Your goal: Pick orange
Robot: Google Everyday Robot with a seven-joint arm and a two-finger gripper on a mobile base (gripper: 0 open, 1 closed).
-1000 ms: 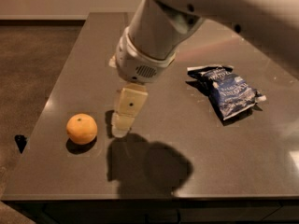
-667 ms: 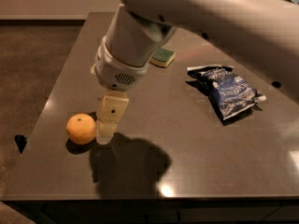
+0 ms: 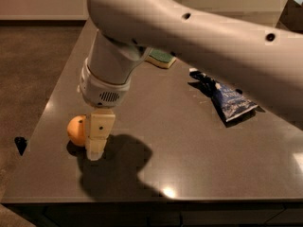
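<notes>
The orange (image 3: pixel 75 129) is a small round orange fruit on the dark grey table (image 3: pixel 180 141), near the left edge. My gripper (image 3: pixel 96 143) hangs from the big white arm and reaches down right beside the orange, its cream-coloured finger covering the fruit's right side. The finger tip is a little above the table. The far side of the gripper is hidden behind this finger, so whether it surrounds the orange does not show.
A dark blue snack bag (image 3: pixel 226 98) lies on the right part of the table. A green and yellow sponge (image 3: pixel 161 58) lies at the back, partly behind the arm. The table's left edge runs close to the orange.
The arm has swung left and lower across the table. The gripper went from the table's middle to right against the orange. The orange has stayed in place.
</notes>
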